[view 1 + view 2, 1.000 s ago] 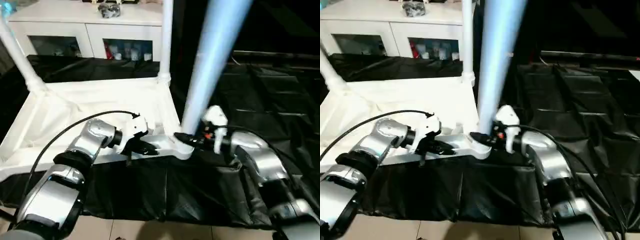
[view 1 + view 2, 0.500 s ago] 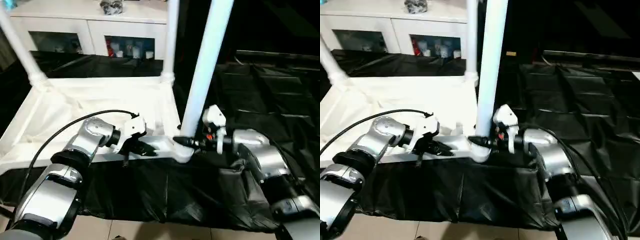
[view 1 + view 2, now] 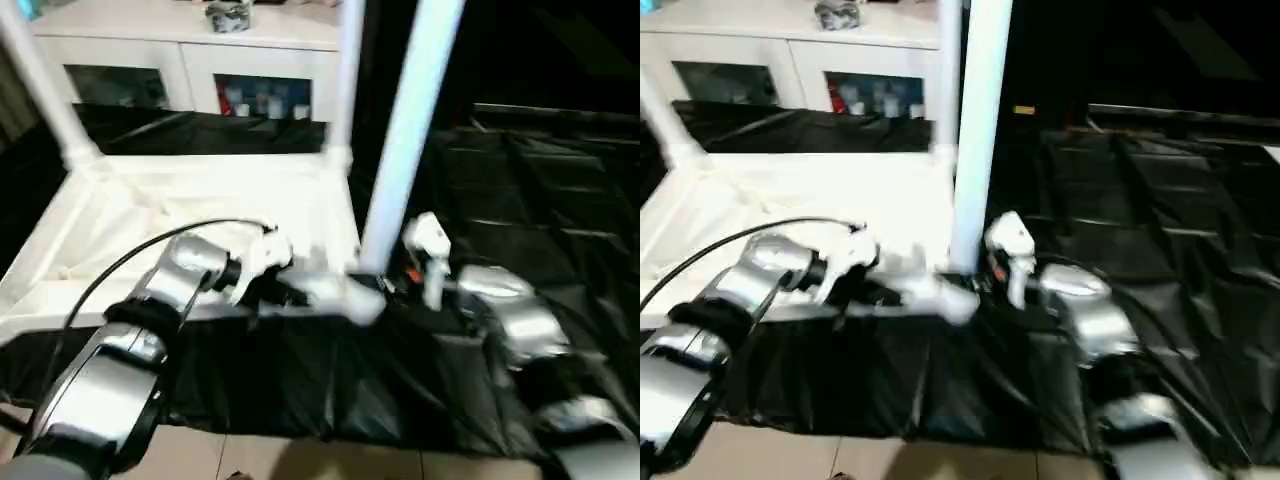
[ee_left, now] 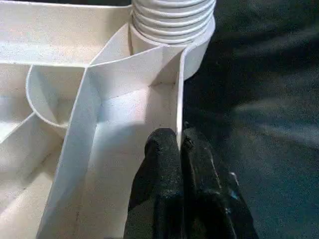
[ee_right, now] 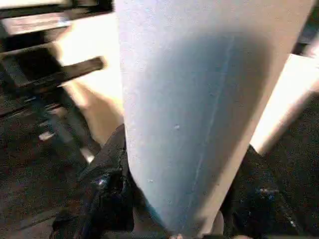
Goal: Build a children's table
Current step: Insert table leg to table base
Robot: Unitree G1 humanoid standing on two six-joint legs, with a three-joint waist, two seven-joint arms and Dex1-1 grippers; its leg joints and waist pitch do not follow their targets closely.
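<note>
The white tabletop (image 3: 190, 200) lies upside down on black sheeting, ribs up. Two legs stand in its far corners, one on the left (image 3: 40, 90) and one on the right (image 3: 345, 80). A third leg (image 3: 405, 150) rises nearly upright from the near right corner socket (image 4: 199, 55), its ribbed end (image 4: 172, 15) seated in it. My right gripper (image 3: 385, 285) is shut on this leg just above the socket, a black finger (image 5: 107, 179) on each side. My left gripper (image 4: 178, 142) is shut on the thin rim wall (image 4: 179, 99) of the tabletop, close to that corner.
A white glass-door cabinet (image 3: 190, 70) stands behind the tabletop. Crumpled black sheeting (image 3: 540, 200) covers the surface to the right and hangs over the near edge. Tan floor (image 3: 300, 460) shows at the bottom. A black cable (image 3: 130, 260) loops over my left forearm.
The near right leg has swung from leaning right to nearly upright in its socket. Both grippers kept their holds. The whole picture shifted a little.
</note>
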